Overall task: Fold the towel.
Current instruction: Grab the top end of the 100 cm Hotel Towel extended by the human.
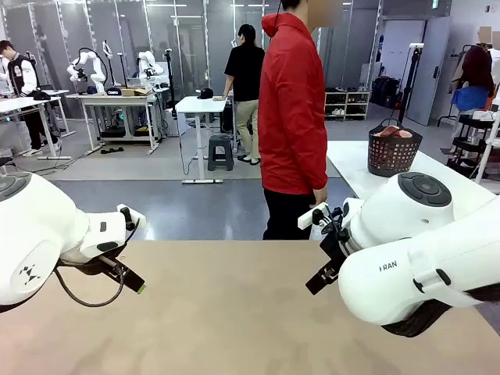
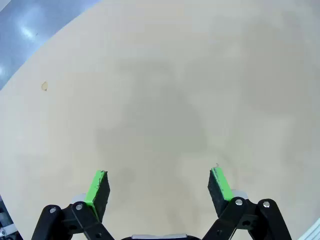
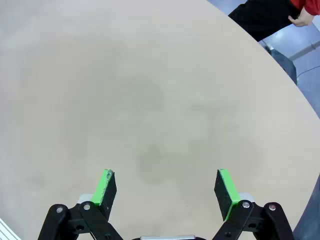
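The left arm (image 1: pixel 39 234) comes in from the left side and hangs over the tabletop (image 1: pixel 234 312). The left gripper (image 2: pixel 159 185) is wide open. Its two green pads (image 2: pixel 97 187) stand far apart and there is nothing between them. Under it is bare tan tabletop with one small mark (image 2: pixel 44 86) near the edge.

In the middle, a person in a red jacket (image 1: pixel 291 109) stands at the far side of the tabletop, turned sideways. One hand (image 1: pixel 319 195) hangs down by the person's side. Behind, another person in black (image 1: pixel 246 70) stands by a white desk (image 1: pixel 199 105), with a dark stool (image 1: pixel 220 152) under it.

On the right, the big white right arm (image 1: pixel 422 266) is close to the camera and hides that corner of the tabletop. The right gripper (image 3: pixel 166 186) is wide open too and holds nothing. It looks down on bare tabletop, and the person's dark trousers (image 3: pixel 260 17) show past the edge.

Farther back on the right is a white table (image 1: pixel 351 164) with a dark basket (image 1: pixel 394 160) on it. A bunch of salmon-pink cloth (image 1: pixel 394 132) lies in the basket. It looks like the towel, but it is too small to be sure. It is well apart from both grippers.
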